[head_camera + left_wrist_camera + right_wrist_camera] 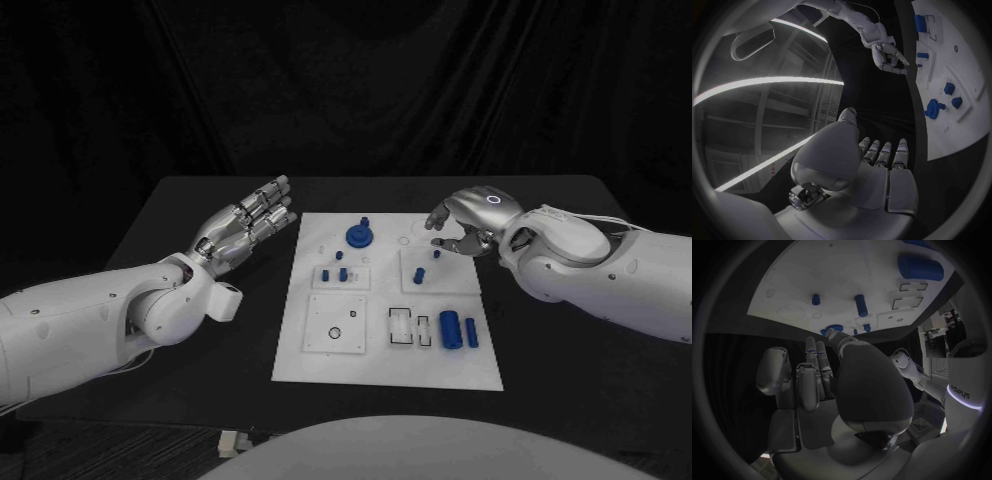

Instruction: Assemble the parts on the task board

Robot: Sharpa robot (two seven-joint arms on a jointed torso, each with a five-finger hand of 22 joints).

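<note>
The white task board lies in the middle of the black table. On it a round blue part with a knob stands at the far end, small blue pegs and another peg stand mid-board, and two blue cylinders lie near the right edge. My left hand hovers left of the board with its fingers stretched out and apart, holding nothing. My right hand hangs over the board's far right corner, fingers bent downward, with nothing seen between them. From the right wrist, the board and a blue cylinder lie beyond my right hand.
Bare black table lies on both sides of the board, and a black curtain hangs behind it. Raised white square plates and slotted cut-outs sit on the board's near half. My left forearm lies across the table's left side.
</note>
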